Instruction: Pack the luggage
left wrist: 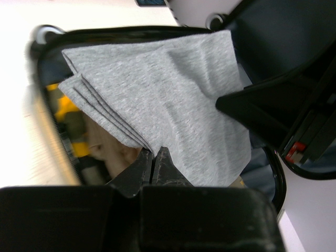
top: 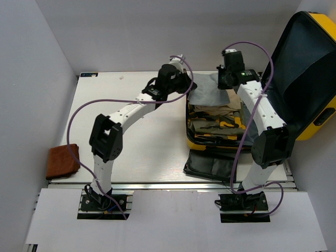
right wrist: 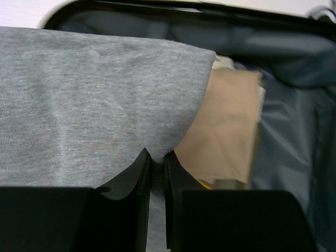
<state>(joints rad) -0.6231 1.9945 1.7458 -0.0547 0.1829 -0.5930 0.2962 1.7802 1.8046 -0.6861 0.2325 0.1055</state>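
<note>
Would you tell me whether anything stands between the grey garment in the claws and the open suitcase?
Nothing visible does. The grey garment hangs over the open luggage, whose lid stands up at the right; only packed clothes lie beneath.

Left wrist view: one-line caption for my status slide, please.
Left end effector pinches the edge of a folded grey garment over the open suitcase.

We see a pale table (top: 147, 142) carrying the open yellow suitcase (top: 215, 145) at right, a flat black pouch (top: 210, 167) just before it, and a brown cloth (top: 62, 160) at the left edge
</note>
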